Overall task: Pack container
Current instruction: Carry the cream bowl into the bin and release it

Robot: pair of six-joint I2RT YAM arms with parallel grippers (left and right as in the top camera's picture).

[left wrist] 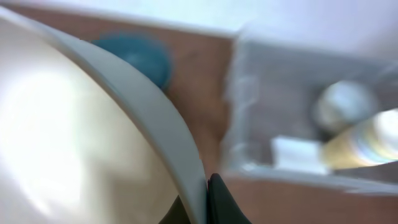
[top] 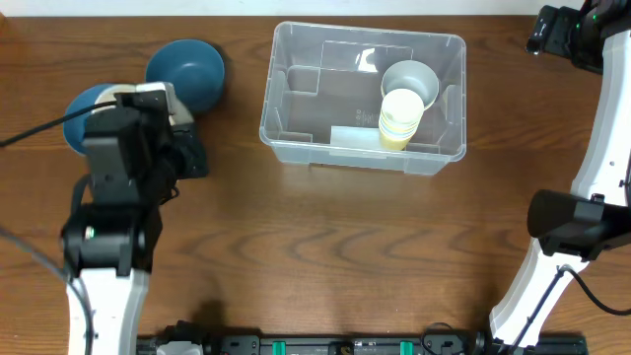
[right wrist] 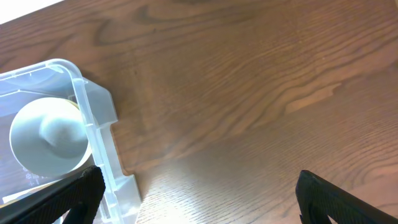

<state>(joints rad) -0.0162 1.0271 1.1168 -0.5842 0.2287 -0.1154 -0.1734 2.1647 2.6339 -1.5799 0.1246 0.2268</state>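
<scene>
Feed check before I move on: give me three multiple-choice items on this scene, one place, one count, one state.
1. The stacked cups lie: A in the container; B on the table; C in a bowl.
2. Blue bowls left of the container: A one; B two; C three.
3. The left tool is: A open; B shut on a bowl rim; C out of view.
A: clear walls surround the cups. B: the two blue bowls, not the light bowl. B: it pinches the light bowl's rim.

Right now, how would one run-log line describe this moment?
left gripper: shut on bowl rim | right gripper: open, empty, beside container | container: cups inside, bowl not yet packed
</scene>
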